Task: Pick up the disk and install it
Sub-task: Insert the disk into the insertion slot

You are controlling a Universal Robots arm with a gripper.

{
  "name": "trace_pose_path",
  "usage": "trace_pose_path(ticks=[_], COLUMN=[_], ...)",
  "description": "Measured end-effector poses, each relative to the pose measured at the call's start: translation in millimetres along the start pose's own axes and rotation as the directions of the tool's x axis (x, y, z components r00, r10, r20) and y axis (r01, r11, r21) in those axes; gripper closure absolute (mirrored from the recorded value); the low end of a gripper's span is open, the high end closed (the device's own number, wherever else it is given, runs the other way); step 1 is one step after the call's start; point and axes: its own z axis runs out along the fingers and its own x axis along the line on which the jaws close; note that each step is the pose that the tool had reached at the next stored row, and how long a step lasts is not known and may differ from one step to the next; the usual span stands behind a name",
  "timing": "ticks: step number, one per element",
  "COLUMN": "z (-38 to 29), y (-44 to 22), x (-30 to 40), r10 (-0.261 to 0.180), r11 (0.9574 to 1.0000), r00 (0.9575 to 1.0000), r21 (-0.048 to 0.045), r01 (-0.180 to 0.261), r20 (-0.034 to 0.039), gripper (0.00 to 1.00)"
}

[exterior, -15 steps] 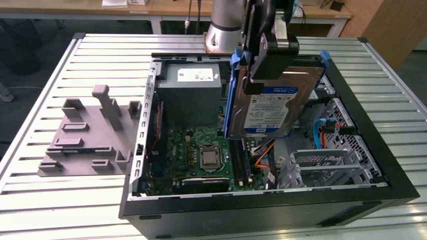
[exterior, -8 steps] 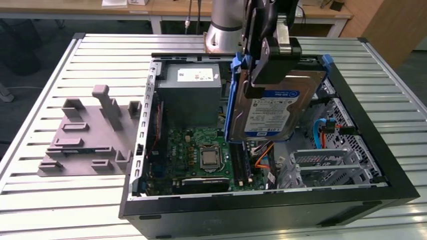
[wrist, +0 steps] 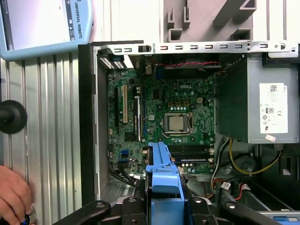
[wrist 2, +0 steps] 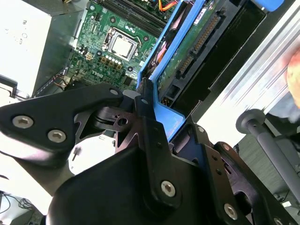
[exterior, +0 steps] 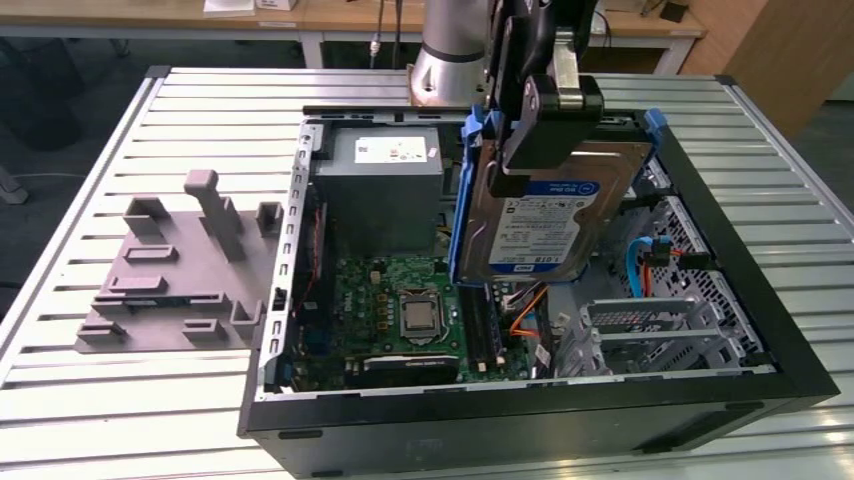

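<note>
**One disk in the grip, held over the open case**

Two black fingers (wrist 2: 146, 117) pinch the blue carrier frame (wrist 2: 168, 121) from its two sides, as the second wrist view shows. They are pressed onto the plastic, not spread. In this way the gripper (exterior: 534, 150) carries the disk (exterior: 561, 225), which hangs over the computer case (exterior: 787, 350), inside the line of its walls. The disk is steeply tilted, almost standing, and its white-and-blue label faces the exterior camera. Its lower edge is down among the case walls, just above the orange cables (exterior: 527, 318). Whether it touches them I cannot tell.

Inside the case, the power supply (exterior: 380, 190) is just beside the disk on the exterior view's left, and the motherboard (exterior: 400, 305) lies on the case floor in front of the supply. The metal drive cage (exterior: 667, 320) is on the exterior view's right. The grey fixture (exterior: 174, 270) stands outside the case, close beside it, on the slatted table (exterior: 80, 400).

In my judgement the picking up is done and the installing is in hand, because nothing but the gripper bears the disk and it sits in no bay. To seat it, the disk must be lowered upright and its frame edges lined up with the bay. The cables must stay free under it, and the pinch on the narrow plastic must not slip.
</note>
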Motion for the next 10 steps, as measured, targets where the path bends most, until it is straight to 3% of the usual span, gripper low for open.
trace_pose_path(ticks=[10], z=[0.0], y=[-0.1], x=[1.1], r10=[0.0], r11=[1.0], r00=[1.0], r21=[0.0], r01=[0.0], r20=[0.0], gripper=[0.64])
